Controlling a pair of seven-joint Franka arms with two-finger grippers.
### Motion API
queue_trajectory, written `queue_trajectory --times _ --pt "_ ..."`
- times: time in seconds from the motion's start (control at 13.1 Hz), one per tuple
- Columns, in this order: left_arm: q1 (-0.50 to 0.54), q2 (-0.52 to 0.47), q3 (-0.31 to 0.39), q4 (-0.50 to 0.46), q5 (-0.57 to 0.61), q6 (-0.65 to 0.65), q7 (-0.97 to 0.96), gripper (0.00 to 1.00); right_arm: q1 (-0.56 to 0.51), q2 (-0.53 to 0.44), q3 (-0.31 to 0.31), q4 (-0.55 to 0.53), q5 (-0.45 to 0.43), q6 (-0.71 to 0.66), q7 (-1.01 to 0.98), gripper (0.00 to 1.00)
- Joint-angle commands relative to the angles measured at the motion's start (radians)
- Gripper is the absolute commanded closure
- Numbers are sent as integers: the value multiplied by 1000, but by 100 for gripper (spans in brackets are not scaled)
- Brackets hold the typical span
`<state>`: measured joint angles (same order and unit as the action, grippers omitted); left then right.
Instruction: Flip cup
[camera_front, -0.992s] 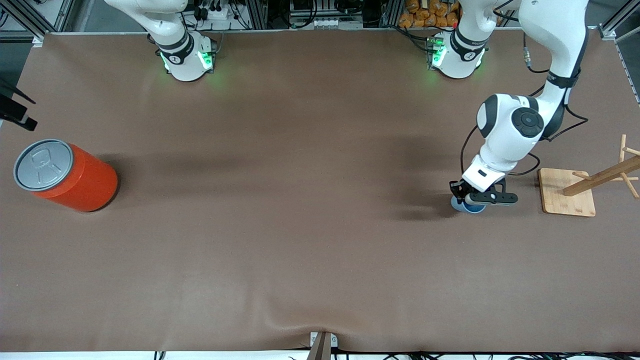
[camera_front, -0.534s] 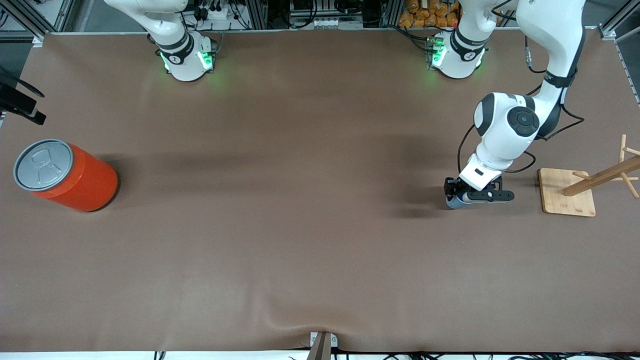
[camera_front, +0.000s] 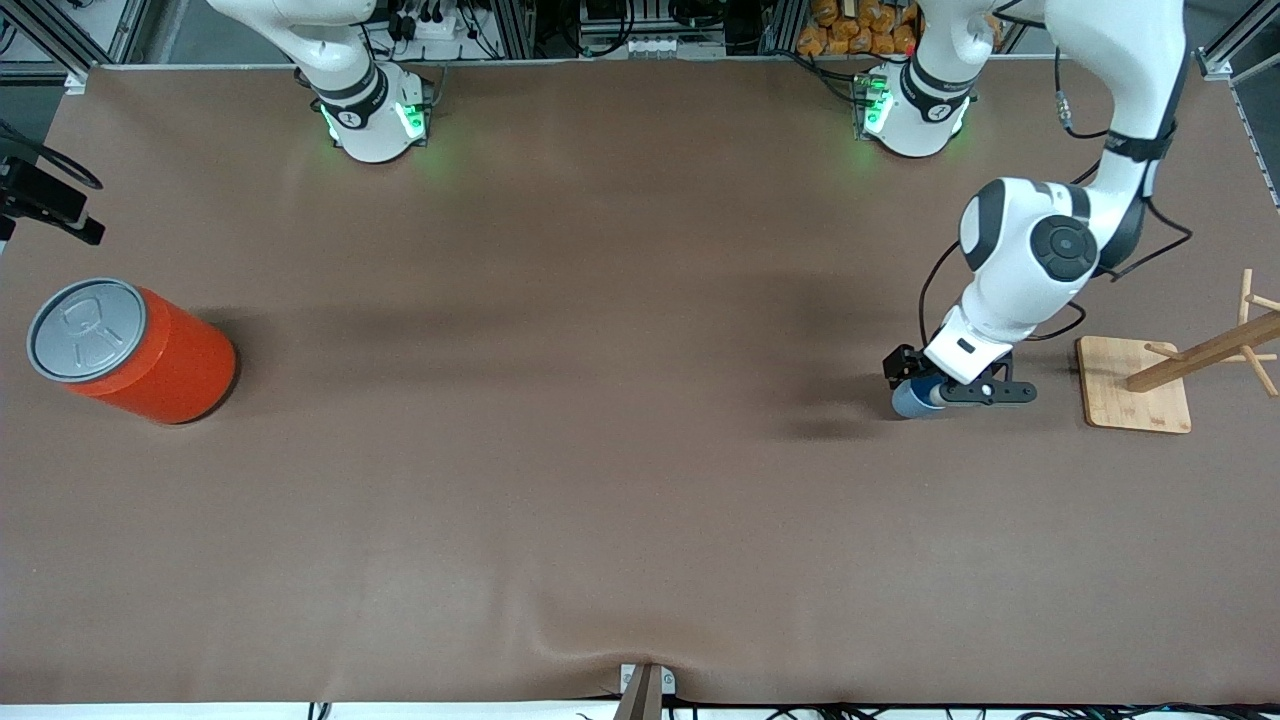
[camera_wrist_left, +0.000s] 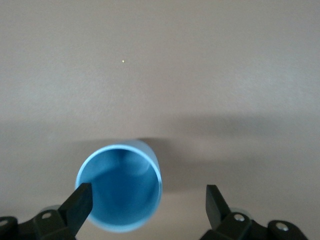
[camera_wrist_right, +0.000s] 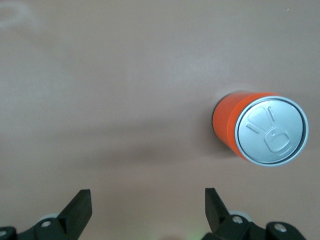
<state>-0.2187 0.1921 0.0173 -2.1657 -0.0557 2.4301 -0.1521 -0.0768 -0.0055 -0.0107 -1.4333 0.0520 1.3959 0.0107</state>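
The light-blue cup (camera_front: 908, 400) stands on the brown table near the left arm's end, close to a wooden rack. In the left wrist view I look straight into the open mouth of the cup (camera_wrist_left: 117, 192). My left gripper (camera_front: 925, 388) hangs just over it and is open (camera_wrist_left: 147, 200). One finger (camera_wrist_left: 77, 205) sits at the cup's rim, while the other finger (camera_wrist_left: 216, 202) stands well clear of it. My right gripper (camera_wrist_right: 147, 205) is open and holds nothing, high above bare table near the orange can.
A large orange can (camera_front: 135, 350) with a grey pull-tab lid stands at the right arm's end of the table, also seen in the right wrist view (camera_wrist_right: 260, 130). A wooden rack on a square base (camera_front: 1135, 385) stands beside the cup.
The left gripper carried the cup slightly toward the right arm's end, then opened and let it go. The cup now stands free on the table.
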Motion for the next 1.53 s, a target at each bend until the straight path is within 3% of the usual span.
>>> queue_trajectory --times 0.0,0.31,0.92,1.07,1.22,1.45 --pt "5 -36 -5 140 30 -240 -35 0 6 -10 -5 5 -21 -37 -8 0" --pt "12 3 0 322 30 -380 -27 0 9 -10 1 5 -26 -40 -6 0" --pt "79 0 1 420 33 -450 46 0 14 -8 9 5 -21 -29 -8 0" --pt "137 -20 -38 426 33 -477 46 0 17 -8 11 5 -21 -35 -8 0" --pt "193 -28 -86 487 33 -570 55 0 15 -10 11 5 -20 -40 -8 0" --pt "188 -87 -66 550 30 -724 86 0 15 -10 11 5 -20 -41 -8 0"
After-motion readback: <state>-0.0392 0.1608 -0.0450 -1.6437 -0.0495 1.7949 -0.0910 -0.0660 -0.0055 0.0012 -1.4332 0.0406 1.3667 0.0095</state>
